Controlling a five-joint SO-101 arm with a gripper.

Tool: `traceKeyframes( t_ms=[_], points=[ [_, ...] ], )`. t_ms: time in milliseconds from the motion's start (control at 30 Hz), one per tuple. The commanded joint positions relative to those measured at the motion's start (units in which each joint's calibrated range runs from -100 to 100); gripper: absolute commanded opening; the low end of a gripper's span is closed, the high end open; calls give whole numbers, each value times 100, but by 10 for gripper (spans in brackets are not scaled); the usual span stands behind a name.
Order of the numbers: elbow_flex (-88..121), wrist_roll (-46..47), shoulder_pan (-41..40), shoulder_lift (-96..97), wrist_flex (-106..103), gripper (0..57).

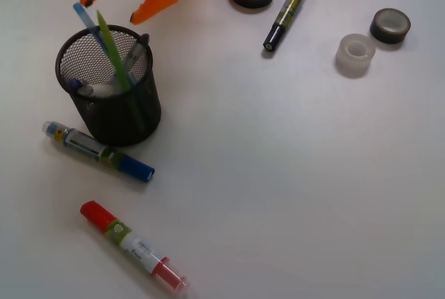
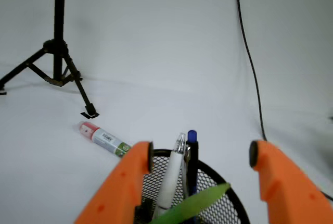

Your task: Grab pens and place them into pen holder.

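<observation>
A plain white table (image 1: 292, 195) is seen, littered with fat markers and tape rolls. The pen holder (image 1: 111, 104) is parked at the left, and several pens are already stood in it, the lime green pen (image 1: 115, 52) and light blue pen (image 1: 90, 28) among them. No slim pens are spotted loose, so the job looks basically done. The gripper (image 1: 108, 8) is hung just behind the rim, partly open, nothing gripped. An exact pen count can't be made through the mesh.
</observation>
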Motion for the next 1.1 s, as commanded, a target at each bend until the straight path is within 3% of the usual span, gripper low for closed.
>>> traceKeyframes(
  t_ms=[0,167,233,367,400,767,933,1067],
  points=[
    [-135,430,0,-952,631,219],
    [-108,1172,0,-2516,2302,212],
    [-72,1451,0,-3119,3011,165],
    [46,2090,-52,-4224,4516,15],
    [173,2359,-120,-4768,5417,7],
    [553,4259,-322,-7582,11016,4],
    [571,4532,-277,-8483,12827,4],
    [925,4527,-284,-8678,13081,4]
  ],
)
